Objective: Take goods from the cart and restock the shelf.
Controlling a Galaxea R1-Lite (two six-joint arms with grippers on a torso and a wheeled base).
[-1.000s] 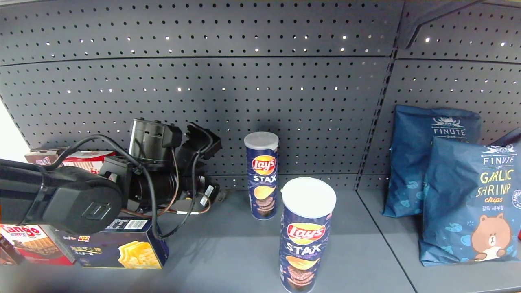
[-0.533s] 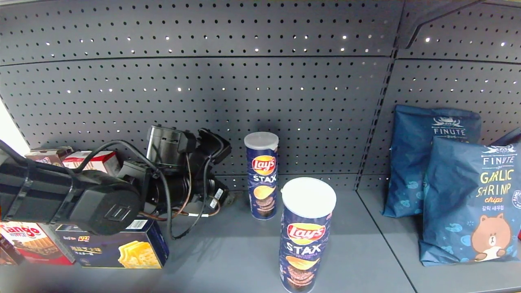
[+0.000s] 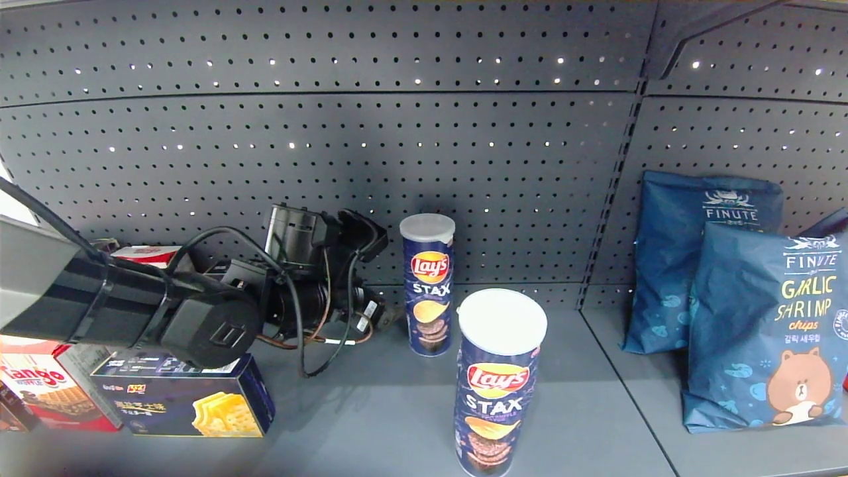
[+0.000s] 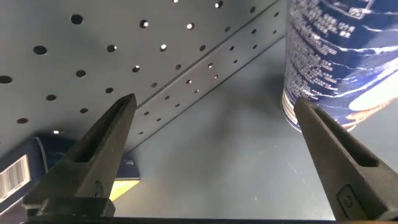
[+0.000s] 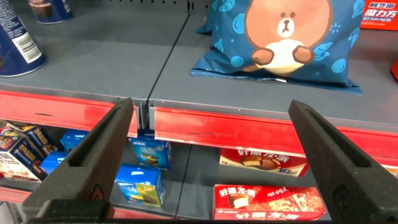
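While jaws gape, left arm [image 3: 132, 311] neared rear can [image 3: 428, 285].

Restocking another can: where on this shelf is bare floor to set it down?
Bare shelf floor lies between the blue cracker box and the front chip can, and between both cans and the blue chip bags. The left end is crowded: the red wafer box, plus the open left gripper beside the rear chip can.

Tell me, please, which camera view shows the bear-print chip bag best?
The head view: the bear-print chip bag appears nearly whole, top to bottom. The right wrist view catches its lower half, with the bear.
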